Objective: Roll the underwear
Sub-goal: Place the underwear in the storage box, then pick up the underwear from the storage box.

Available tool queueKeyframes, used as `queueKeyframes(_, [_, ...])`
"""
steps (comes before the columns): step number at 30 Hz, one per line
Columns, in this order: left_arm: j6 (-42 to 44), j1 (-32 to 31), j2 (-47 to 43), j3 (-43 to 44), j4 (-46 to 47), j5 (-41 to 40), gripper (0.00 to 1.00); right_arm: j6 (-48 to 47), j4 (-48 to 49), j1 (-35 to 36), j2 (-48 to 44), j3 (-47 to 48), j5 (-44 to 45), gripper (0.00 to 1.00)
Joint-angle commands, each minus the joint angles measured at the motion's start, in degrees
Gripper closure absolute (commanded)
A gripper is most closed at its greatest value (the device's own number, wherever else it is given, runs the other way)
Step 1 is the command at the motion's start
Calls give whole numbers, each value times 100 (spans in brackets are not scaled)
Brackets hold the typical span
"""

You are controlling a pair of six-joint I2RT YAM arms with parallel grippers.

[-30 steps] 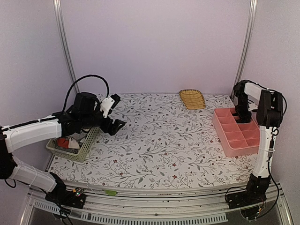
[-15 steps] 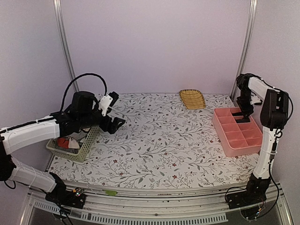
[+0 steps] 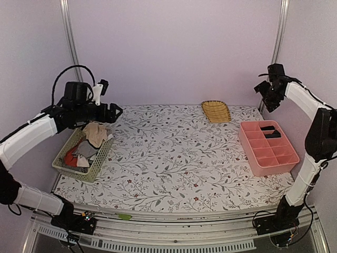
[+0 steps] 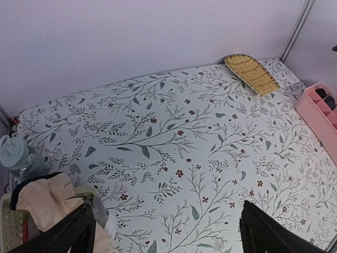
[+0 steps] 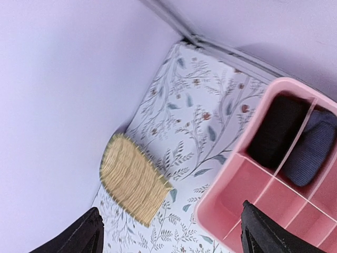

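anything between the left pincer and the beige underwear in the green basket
Nothing visible: the open left pincer hangs above the beige black-edged cloth underwear, which lies on top, draped over the rim of the pale green mesh basket.

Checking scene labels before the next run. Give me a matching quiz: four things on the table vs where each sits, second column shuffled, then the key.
Things:
1. green basket
2. pink box
3. straw tray
4. beige underwear

Places:
A. far edge of the table, right of the middle
B. on top of the pile in the basket
C. left side of the table
D. right side of the table

Pairs: 1-C, 2-D, 3-A, 4-B
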Motion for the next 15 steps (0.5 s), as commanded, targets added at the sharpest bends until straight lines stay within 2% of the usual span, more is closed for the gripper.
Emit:
queueKeyframes(1, [-663,836,95,272,-1086,441,4,-1739,1721,80,-646,-872,-1433,8])
queueKeyframes(3, [-670,1205,17,236,-1298,441,4,-2131,2172,92,-875,-1260,-2022,6])
queueKeyframes(6, [-746,1705,-46,89,-1541,423,5,-2370,2410,204,-1014,-1580,-2452,6])
queueKeyframes(8, [-859,1959,47,-57,-1643,613,11,-2602,2377,327,-1027,-1702,-2519,5])
queueKeyframes(15, [-1465,1843,208,-731,-1118,1117,31,-3042,2456,538,-1153,-2236,-2642,3])
